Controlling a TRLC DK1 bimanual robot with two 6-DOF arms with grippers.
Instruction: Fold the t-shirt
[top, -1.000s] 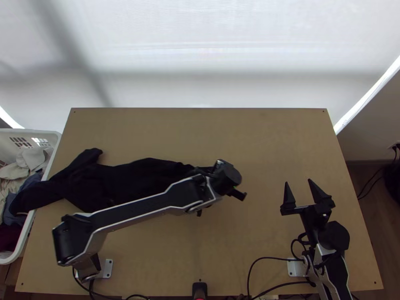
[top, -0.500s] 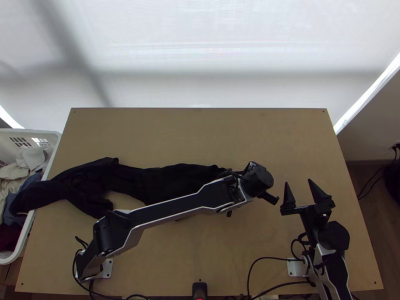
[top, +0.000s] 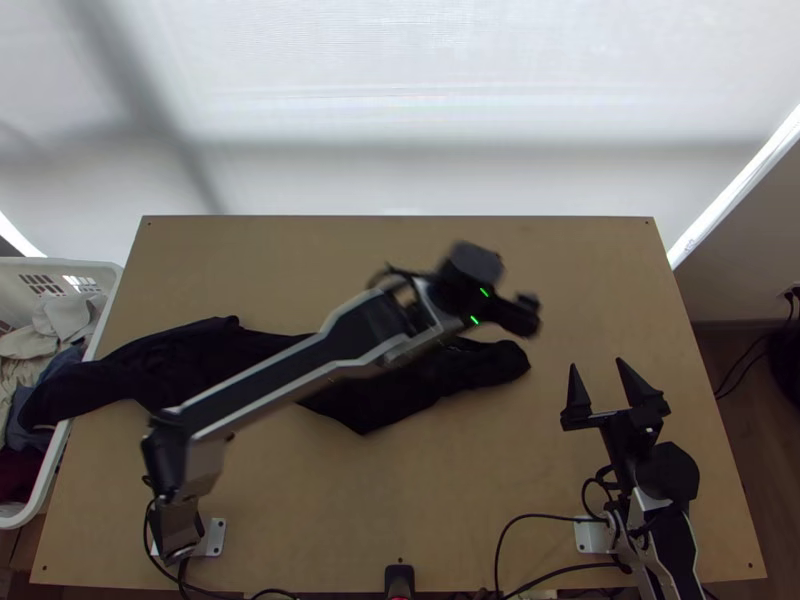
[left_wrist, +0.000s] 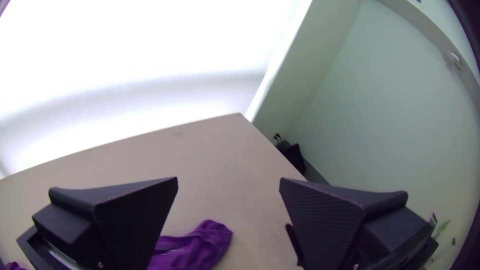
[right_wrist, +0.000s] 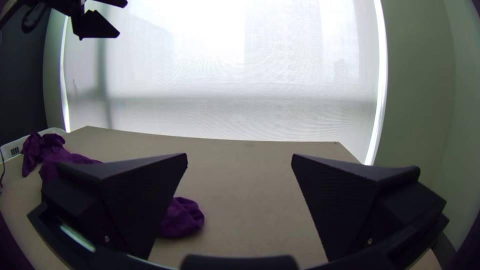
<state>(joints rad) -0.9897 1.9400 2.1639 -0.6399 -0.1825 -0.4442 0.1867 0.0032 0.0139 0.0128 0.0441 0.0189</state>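
Top view | t-shirt (top: 430, 385) bunched below raised left hand (top: 529, 312), apart | left wide | right hand (top: 597, 365) wide

From my station I count two arms (top: 280, 385), two grippers (top: 597, 362), two base plates (top: 216, 537), one t-shirt (top: 400, 398), one basket (top: 100, 268), one table (top: 470, 480) and one window blind (top: 400, 90).
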